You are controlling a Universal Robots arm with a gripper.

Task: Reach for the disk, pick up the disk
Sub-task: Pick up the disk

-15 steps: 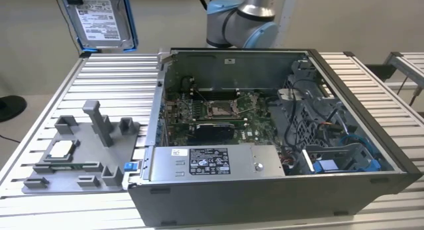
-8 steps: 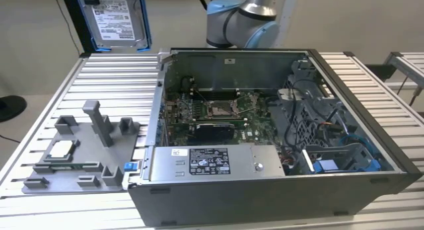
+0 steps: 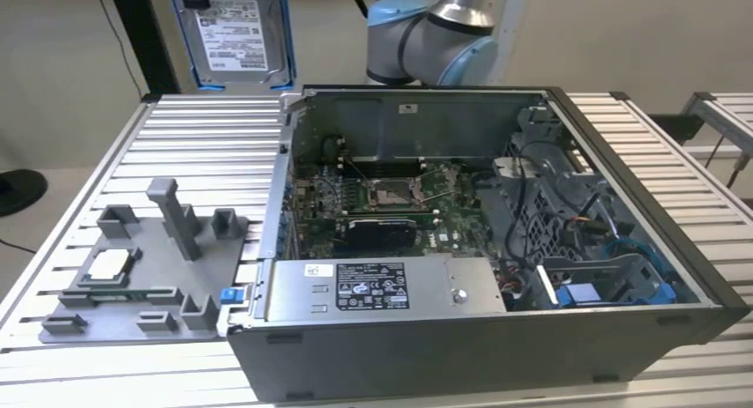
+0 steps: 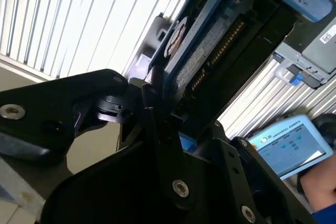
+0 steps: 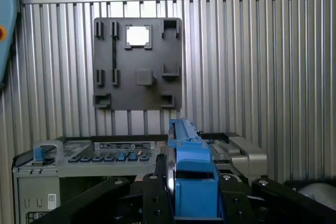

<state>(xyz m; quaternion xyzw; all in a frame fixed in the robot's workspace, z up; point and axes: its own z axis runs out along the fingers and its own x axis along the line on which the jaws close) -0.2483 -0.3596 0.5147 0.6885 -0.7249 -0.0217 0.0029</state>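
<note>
Ribbed counter (image 3: 130,152) carries open PC case (image 3: 471,355) w/ grey fixture plate (image 3: 123,324) beside it. Disk (image 3: 235,29) hangs upright over counter's far edge, pincer (image 4: 165,106) clenched on its blue bracket. For a good lift, imo: firm squeeze, no tilt.

The disk (image 3: 235,36) is cut off by the exterior view's top edge.

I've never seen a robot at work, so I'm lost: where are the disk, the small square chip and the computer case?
The disk (image 3: 235,33): exterior view, on its white label.
The small square chip (image 3: 106,265): exterior view, on its top face.
The computer case (image 3: 471,355): exterior view, on its outer front wall.
</note>
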